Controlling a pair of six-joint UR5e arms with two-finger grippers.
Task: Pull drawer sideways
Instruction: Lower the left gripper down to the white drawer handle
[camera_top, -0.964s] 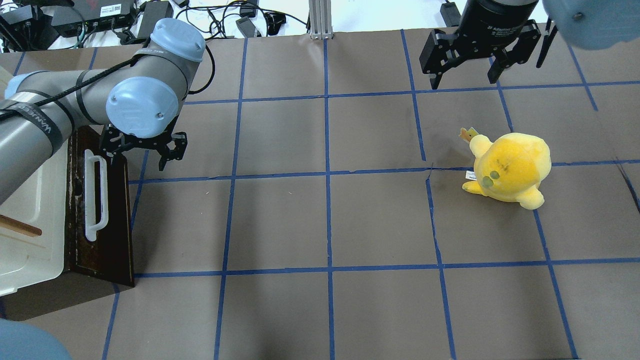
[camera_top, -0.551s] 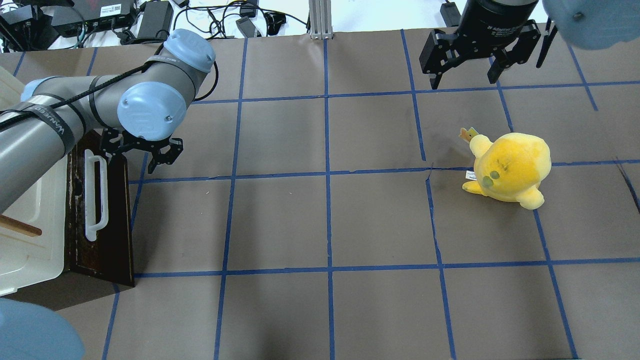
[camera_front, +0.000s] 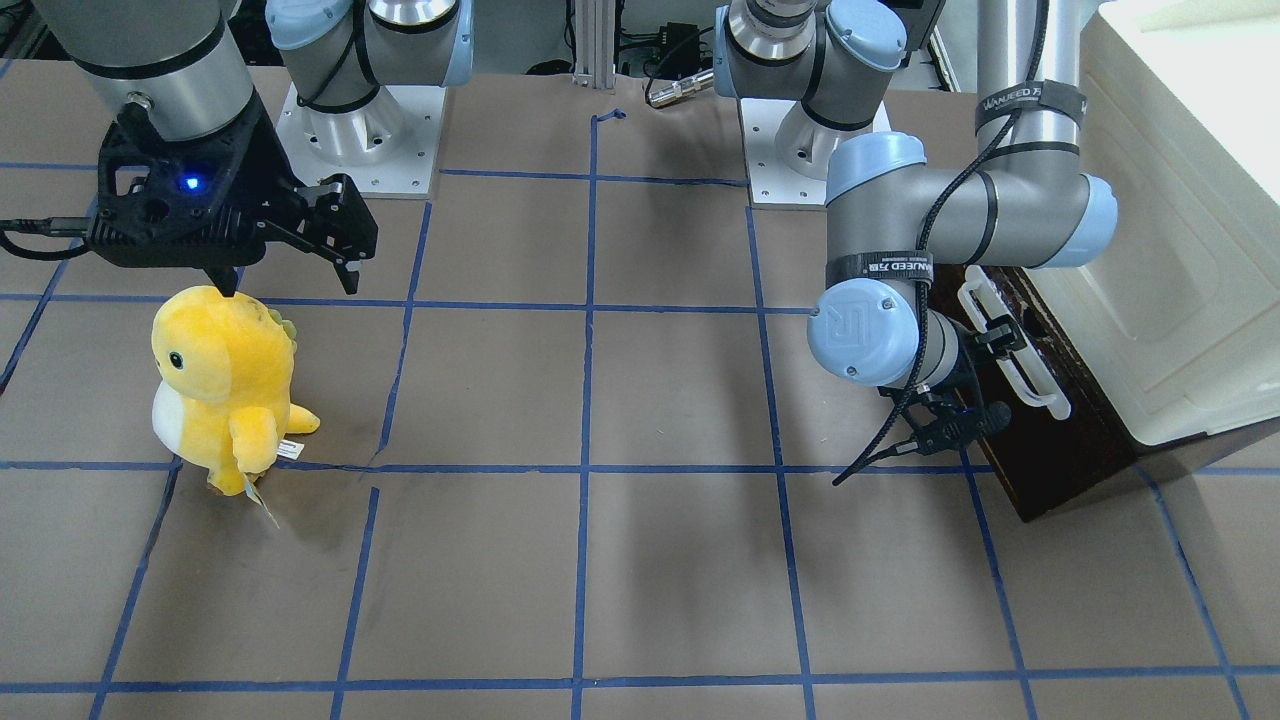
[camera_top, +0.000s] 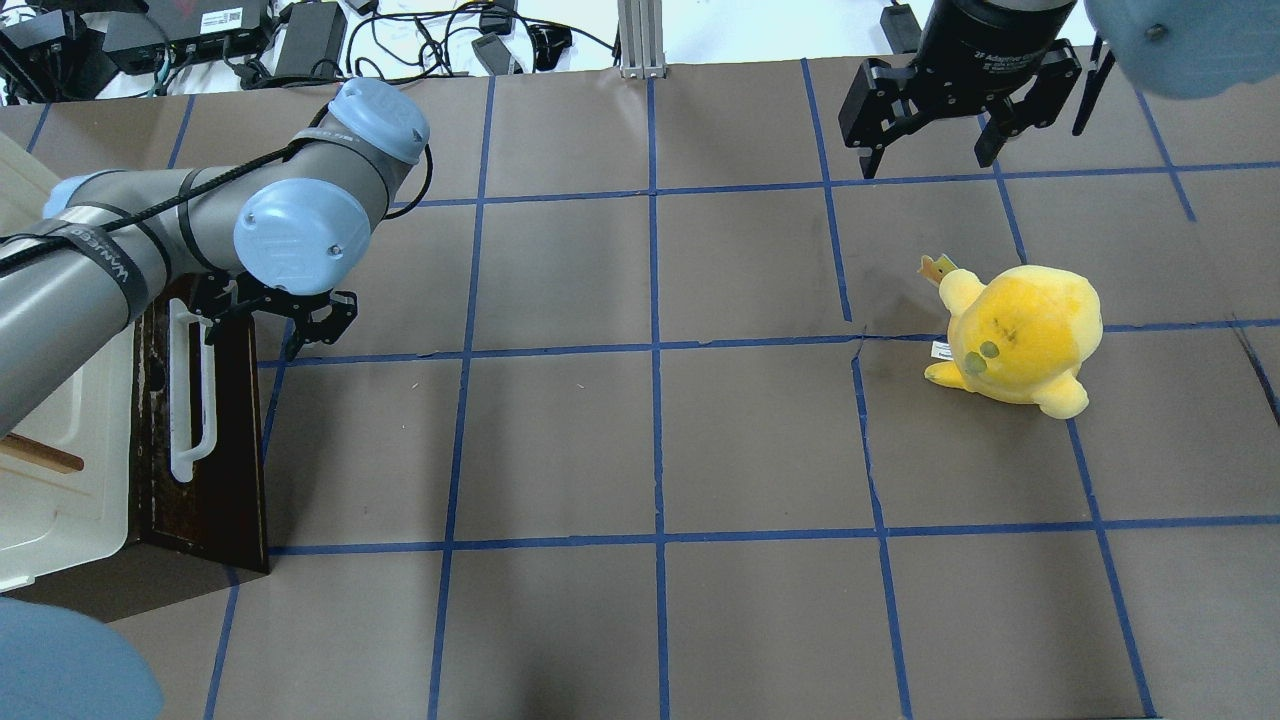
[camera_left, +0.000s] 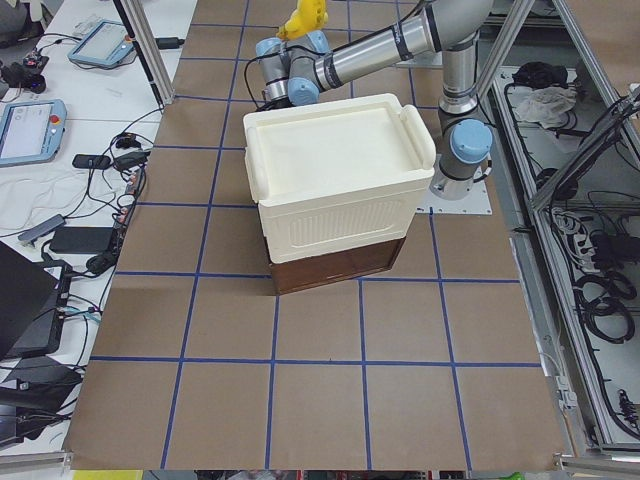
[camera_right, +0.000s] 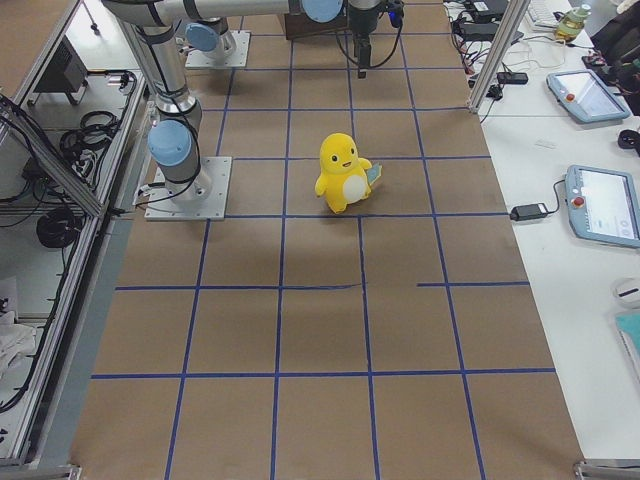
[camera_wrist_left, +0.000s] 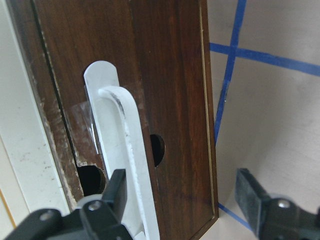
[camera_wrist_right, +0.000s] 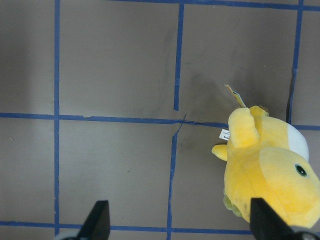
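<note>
Leftward since a second ago, left gripper (camera_top: 255, 335) hangs wide open, empty, over the upper end of the handle (camera_top: 192, 390); drawer (camera_top: 235, 450) sits at frame's left edge. Approach step; next, likely clamp handle, pull sideways.

drawer front (camera_wrist_left: 170, 75): dk brown wood, varnished, slight sheen; grain shows; edge nr cabinet worn, rough, pale chips.
handle (camera_wrist_left: 127, 135): white plastic, smooth, semi-gloss; dk scuffs along bar.
cabinet (camera_front: 1180, 250): cream, plastic-looking, smooth, low sheen; fine dirt specks close up.
table cover (camera_top: 560, 440): brown paper, matt; creased, small tear.
grid lines (camera_top: 560, 349): blue tape, matt.
plush toy (camera_top: 1020, 335): yellow cloth, fuzzy nap; white belly patch; paper tags.
left gripper (camera_top: 255, 333): black, matt, plastic-looking fingers.
left arm (camera_top: 60, 290): grey metal tube, satin; joint caps (camera_top: 300, 222) pale blue plastic, smooth, bit glossy.
</note>
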